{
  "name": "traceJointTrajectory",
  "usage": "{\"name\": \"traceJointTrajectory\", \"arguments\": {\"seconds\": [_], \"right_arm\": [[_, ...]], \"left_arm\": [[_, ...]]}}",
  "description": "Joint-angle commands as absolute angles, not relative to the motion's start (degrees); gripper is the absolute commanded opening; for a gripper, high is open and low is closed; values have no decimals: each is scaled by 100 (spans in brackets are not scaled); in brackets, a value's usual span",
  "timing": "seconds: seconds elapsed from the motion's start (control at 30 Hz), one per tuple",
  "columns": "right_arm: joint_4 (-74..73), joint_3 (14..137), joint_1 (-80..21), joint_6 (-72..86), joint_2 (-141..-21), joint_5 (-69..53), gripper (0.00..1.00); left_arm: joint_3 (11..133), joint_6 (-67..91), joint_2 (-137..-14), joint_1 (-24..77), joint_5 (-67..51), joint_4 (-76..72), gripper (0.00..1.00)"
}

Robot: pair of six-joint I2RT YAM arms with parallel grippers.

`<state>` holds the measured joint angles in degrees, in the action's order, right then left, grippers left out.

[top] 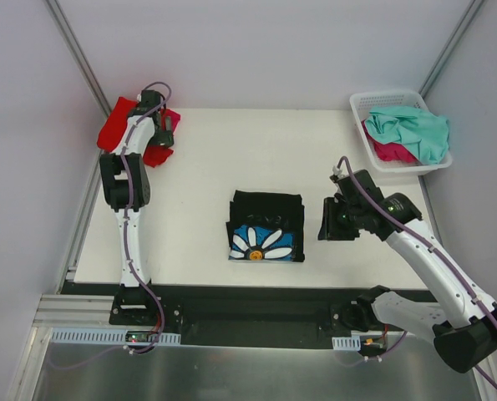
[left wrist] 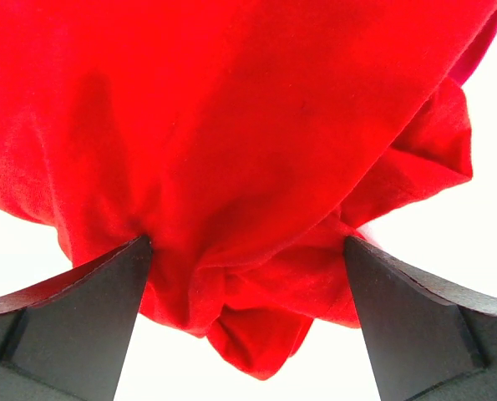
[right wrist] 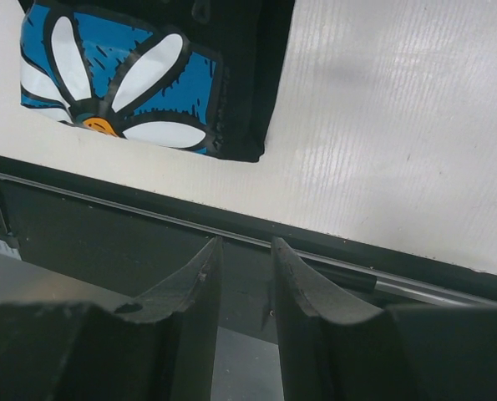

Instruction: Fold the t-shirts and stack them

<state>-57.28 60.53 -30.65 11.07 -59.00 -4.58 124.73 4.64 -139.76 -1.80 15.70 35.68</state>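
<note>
At the far-left corner of the bench (top: 206,167) the left pincer (left wrist: 248,242) stood wide apart, the red t-shirt (left wrist: 231,125) bunched between its fingers. The folded black t-shirt (top: 266,225) lay mid-bench. Just right of it hung the right pincer (right wrist: 240,242), narrowly apart and empty. The teal t-shirt (top: 415,129) and the magenta t-shirt (top: 390,152) lay in the far-right basket (top: 382,99).

Red shirt (left wrist: 248,142) overruns frame top & both sides beyond left pincer (left wrist: 248,242). Black shirt (right wrist: 244,75) cut off at top edge, ahead-left of right pincer (right wrist: 244,246). Pink shirt (top: 393,153) mostly buried under teal shirt (top: 411,127).
</note>
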Motion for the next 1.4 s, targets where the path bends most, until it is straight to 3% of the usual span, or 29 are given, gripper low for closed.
{"name": "traceJointTrajectory", "arguments": {"seconds": [0.0, 0.5, 0.67, 0.8, 0.9, 0.97, 1.03, 1.1, 1.37], "right_arm": [[-5731, 6424, -3103, 1055, -5950, -633, 33], [-5950, 6820, -3103, 1072, -5836, -730, 33], [-6047, 6812, -3103, 1072, -5704, -677, 33], [-6073, 6785, -3111, 1072, -5625, -650, 33], [-6082, 6768, -3102, 1090, -5599, -685, 33], [-6082, 6776, -3103, 1099, -5599, -712, 33], [-6073, 6803, -3111, 1125, -5564, -747, 33], [-6065, 6812, -3094, 1134, -5546, -764, 33], [-6021, 6916, -3111, 1151, -5537, -958, 33]], "left_arm": [[12866, 334, -14255, -79, 1450, 4050, 99], [13122, 852, -14713, -53, 1845, 4975, 99], [13052, 993, -14774, -246, 1556, 4992, 72], [12999, 1177, -14757, -413, 1292, 5019, 56], [12982, 1265, -14731, -466, 1143, 5045, 26], [12973, 1309, -14678, -475, 1038, 5089, 20], [12885, 1415, -14608, -466, 985, 5106, 4], [12728, 1573, -14538, -466, 818, 5115, 0], [11884, 1863, -14054, -281, 668, 5133, 0]]}}
